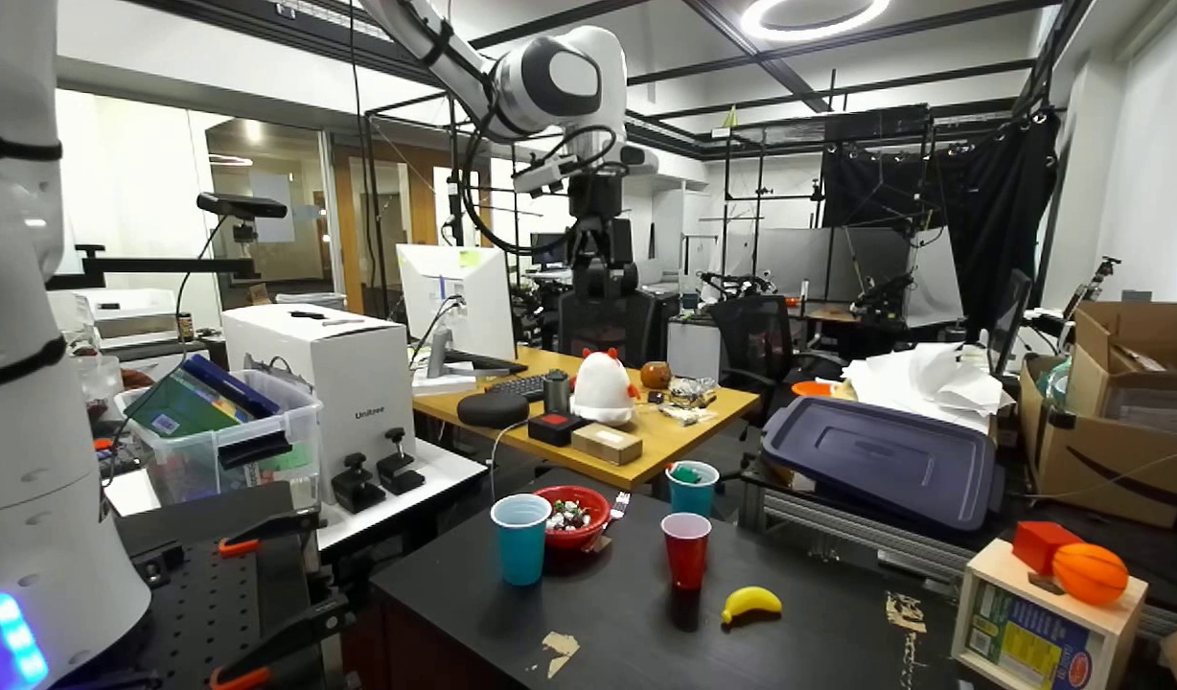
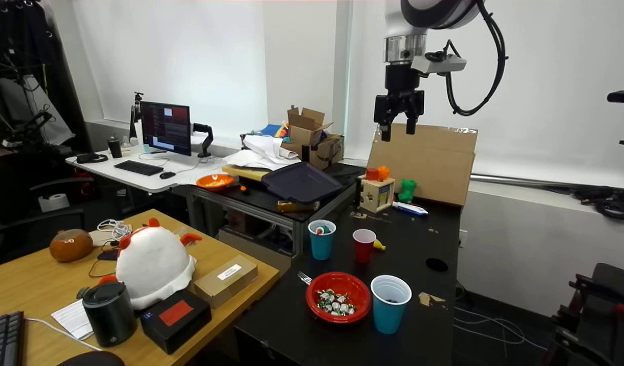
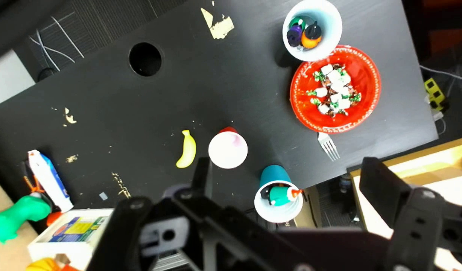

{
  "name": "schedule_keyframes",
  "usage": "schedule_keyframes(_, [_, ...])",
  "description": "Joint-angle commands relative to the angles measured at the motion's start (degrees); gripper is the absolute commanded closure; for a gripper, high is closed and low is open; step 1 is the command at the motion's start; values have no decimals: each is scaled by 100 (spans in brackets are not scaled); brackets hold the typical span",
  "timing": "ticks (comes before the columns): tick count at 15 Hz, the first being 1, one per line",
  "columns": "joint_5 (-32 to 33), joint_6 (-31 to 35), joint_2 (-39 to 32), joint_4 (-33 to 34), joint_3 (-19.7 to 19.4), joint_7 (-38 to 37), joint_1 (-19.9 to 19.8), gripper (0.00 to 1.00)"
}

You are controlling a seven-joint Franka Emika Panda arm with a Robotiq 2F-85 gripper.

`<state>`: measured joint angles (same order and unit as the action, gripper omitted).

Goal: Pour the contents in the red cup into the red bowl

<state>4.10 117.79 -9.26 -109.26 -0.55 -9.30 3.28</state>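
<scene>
Below, a black table [image 1: 665, 647] spreads under the robot arm [image 1: 562, 81], whose gripper [image 2: 398, 131] hangs well above the table, its jaws wide apart. On the table, the red bowl [image 2: 360, 297] sits just beside a blue cup [image 2: 388, 311]. The red cup [image 1: 685, 558] stands upright between another blue cup [image 1: 692, 496] and a yellow banana [image 3: 186, 150]. Wrapped candies [image 3: 337, 90] lie in the bowl.

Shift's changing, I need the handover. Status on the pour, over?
Gripper high, open, nothing held. Red cup standing upright, not gripped. Blue cup close beside red bowl, may crowd the pour.
</scene>
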Motion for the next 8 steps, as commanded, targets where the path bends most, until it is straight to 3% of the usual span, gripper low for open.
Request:
schedule_keyframes(1, [-29, -216, 544, -390, 129, 359, -22, 0])
schedule_keyframes(8, [-45, -320, 899, -798, 327, 532, 38, 0])
